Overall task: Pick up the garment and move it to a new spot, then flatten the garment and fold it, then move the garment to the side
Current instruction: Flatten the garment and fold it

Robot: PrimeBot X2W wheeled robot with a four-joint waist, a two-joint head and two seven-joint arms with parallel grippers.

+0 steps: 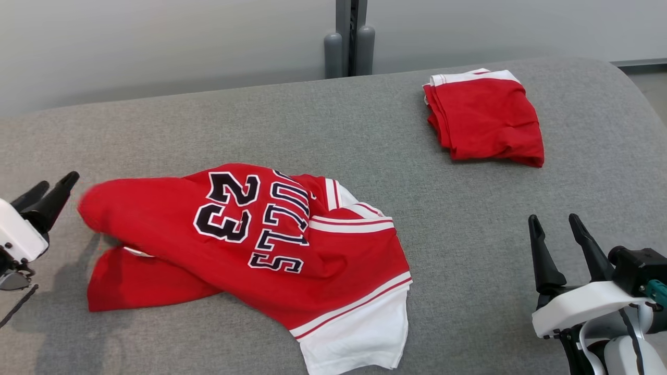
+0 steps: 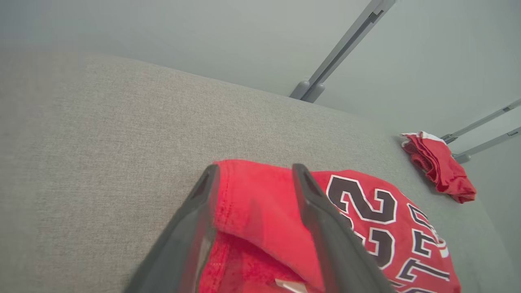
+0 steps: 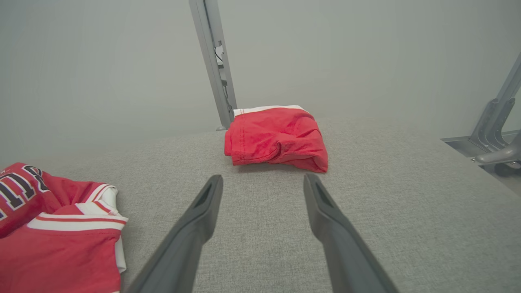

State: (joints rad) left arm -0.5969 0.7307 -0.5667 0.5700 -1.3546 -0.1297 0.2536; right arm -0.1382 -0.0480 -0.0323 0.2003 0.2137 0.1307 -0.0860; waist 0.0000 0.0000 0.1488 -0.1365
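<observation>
Jersey (image 1: 172, 219): red, "23" and dark lettering outlined in white, white trim. It lies crumpled on the near-left part of the grey padded table (image 1: 323, 120), with a white panel at its near-right corner.
Left gripper (image 1: 59, 180): at the jersey's left edge, fingers spread. In the left wrist view a red fold of the jersey sits between them, not pinched (that edge is blurred in the head view).
Right gripper (image 1: 553, 217): fingers spread wide, nothing between them, over bare table at near right, well apart from the jersey.
Folded red garment (image 1: 484, 117): far right of the table, white band along its far edge, apart from both grippers.
Grey post (image 1: 350, 39): upright behind the table, against a pale wall.
</observation>
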